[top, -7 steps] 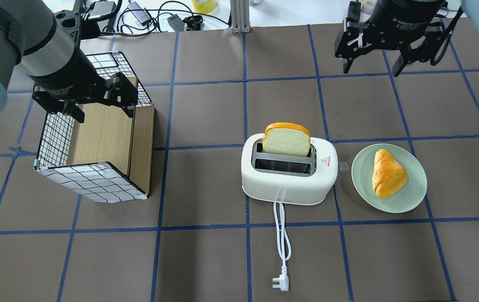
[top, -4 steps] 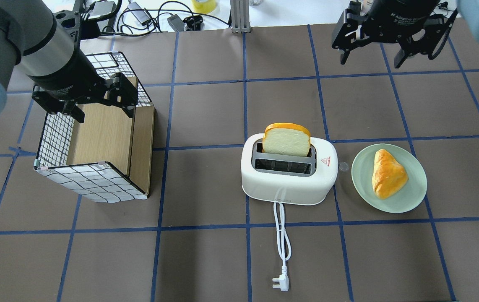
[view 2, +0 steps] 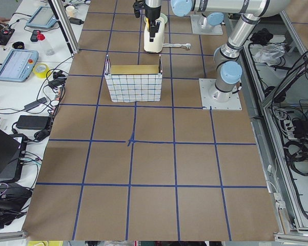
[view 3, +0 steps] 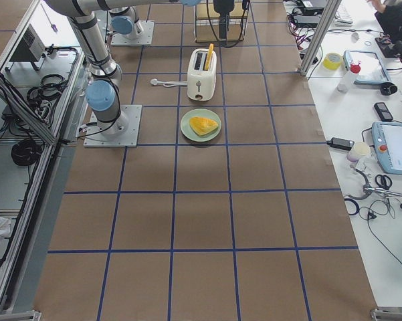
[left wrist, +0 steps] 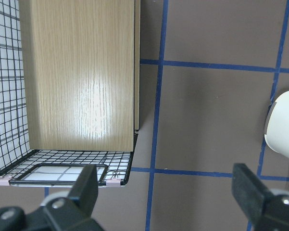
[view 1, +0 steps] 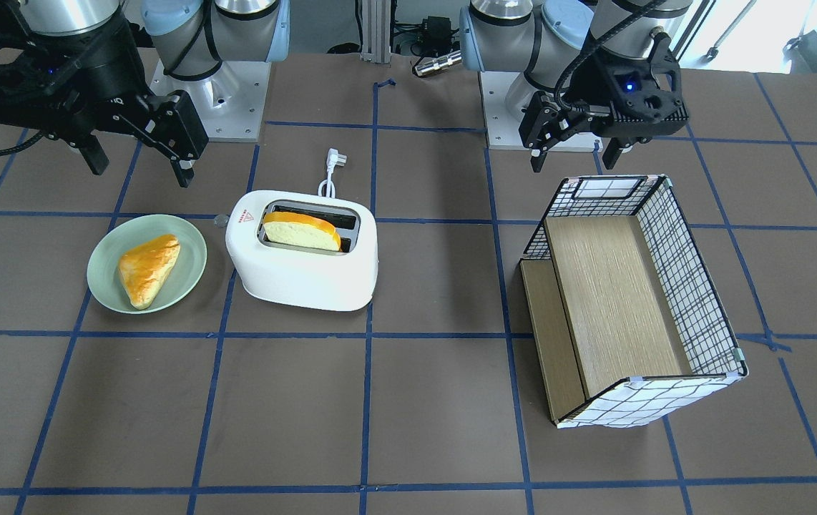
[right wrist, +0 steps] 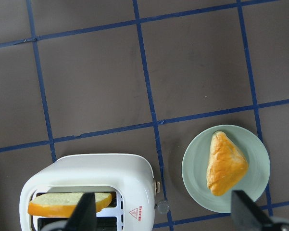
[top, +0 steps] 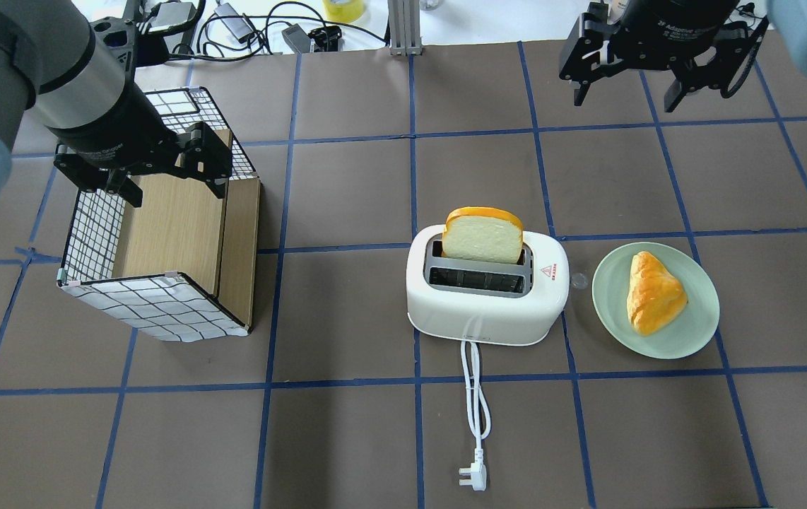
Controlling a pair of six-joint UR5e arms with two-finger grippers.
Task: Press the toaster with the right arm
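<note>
- Seen from overhead, the toaster (top: 485, 304) sits near the middle of the worktop (top: 347, 438). A bread slice (top: 482, 237) stands in the toaster's slot on the 12 o'clock side.
- The cord (top: 476, 447) runs from the toaster toward 6 o'clock and ends in the plug (top: 473, 479).
- A plate (top: 700, 334) lies at the toaster's 3 o'clock, near but apart, with a pastry (top: 653, 293) on it.
- A crate (top: 170, 233) stands at the toaster's 9 o'clock, well apart.
- The right tool (top: 624, 102) hangs at the toaster's 1 o'clock, well apart.
- The left tool (top: 177, 192) hangs by the crate's 6 o'clock end.

Glossy white plastic toaster (top: 486, 311)
</note>
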